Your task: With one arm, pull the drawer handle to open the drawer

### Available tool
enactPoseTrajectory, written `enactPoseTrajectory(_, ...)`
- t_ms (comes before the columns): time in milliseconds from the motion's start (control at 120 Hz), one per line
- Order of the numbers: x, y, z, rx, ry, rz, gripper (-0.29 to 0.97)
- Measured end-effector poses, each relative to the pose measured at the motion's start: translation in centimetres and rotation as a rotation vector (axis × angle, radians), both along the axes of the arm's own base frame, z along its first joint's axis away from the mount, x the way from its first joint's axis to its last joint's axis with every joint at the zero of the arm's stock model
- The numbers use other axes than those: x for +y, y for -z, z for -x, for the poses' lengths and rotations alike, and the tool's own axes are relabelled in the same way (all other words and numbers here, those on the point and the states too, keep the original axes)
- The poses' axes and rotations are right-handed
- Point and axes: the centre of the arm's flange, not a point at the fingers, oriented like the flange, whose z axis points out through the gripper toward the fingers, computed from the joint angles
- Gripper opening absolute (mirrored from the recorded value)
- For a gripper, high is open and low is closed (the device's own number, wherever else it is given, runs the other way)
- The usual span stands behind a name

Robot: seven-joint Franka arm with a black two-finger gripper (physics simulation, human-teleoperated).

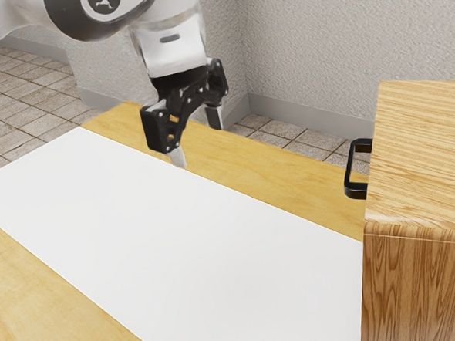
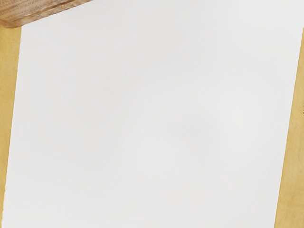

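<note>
Apparently nothing is done yet: the tool (image 1: pixel 197 140) hangs open and empty above the counter (image 1: pixel 289 178), well apart from the black handle (image 1: pixel 356 169) on the wooden drawer unit (image 1: pixel 422 151); reaching, gripping and pulling remain

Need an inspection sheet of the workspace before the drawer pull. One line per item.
Surface: wooden table with a white mat laid across it.
Job's things: black drawer handle on the wooden cabinet at the exterior view's right, untouched; cannot tell whether the drawer is open or shut.
Clutter: nothing seen.
Grippers: gripper open and empty, above the mat's far edge, well apart from the handle.
Cables: nothing seen.
Surroundings: tiled floor, grey textured walls.
</note>
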Motion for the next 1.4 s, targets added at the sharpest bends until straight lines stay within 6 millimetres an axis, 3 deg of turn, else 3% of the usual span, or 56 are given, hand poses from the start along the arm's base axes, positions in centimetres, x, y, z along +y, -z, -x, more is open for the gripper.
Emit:
enactPoseTrajectory(58, -4.5, 0.2, 0.6, -0.024, 0.212, 0.036, 0.68)
enactPoseTrajectory(108, -7.0, 0.3, 0.8, -0.045, 0.361, 0.064, 0.68)
enactPoseTrajectory(158, -8.3, 0.4, 0.5, -0.066, 0.474, 0.078, 0.68)
enactPoseTrajectory(200, -7.8, 0.6, -0.1, -0.083, 0.535, 0.086, 0.68)
enactPoseTrajectory(267, -3.6, 0.4, -1.5, -0.127, 0.588, 0.181, 0.68)
enactPoseTrajectory(392, 11.5, 0.3, -3.0, -0.268, 0.567, 0.309, 0.67)
enactPoseTrajectory(442, 13.9, 0.7, -3.4, -0.304, 0.611, 0.314, 0.67)
enactPoseTrajectory(483, 12.2, 1.0, -4.0, -0.319, 0.706, 0.317, 0.66)
enactPoseTrajectory(592, 3.3, 1.2, -4.8, -0.348, 1.006, 0.313, 0.65)
enactPoseTrajectory(650, 1.0, 1.1, -4.8, -0.365, 1.104, 0.279, 0.64)
enactPoseTrajectory(758, 1.9, 1.0, -5.2, -0.406, 1.184, 0.215, 0.61)
enactPoseTrajectory(817, 2.3, 2.1, -6.2, -0.415, 1.211, 0.188, 0.57)
enactPoseTrajectory(908, 1.1, 3.0, -7.5, -0.462, 1.263, 0.188, 0.50)
enactPoseTrajectory(1117, -2.8, 1.8, -7.1, -0.601, 1.380, 0.228, 0.37)
enactPoseTrajectory(1292, -3.3, 3.0, -7.8, -0.613, 1.370, 0.256, 0.32)
enactPoseTrajectory(1400, -3.9, 4.8, -7.8, -0.586, 1.350, 0.297, 0.31)
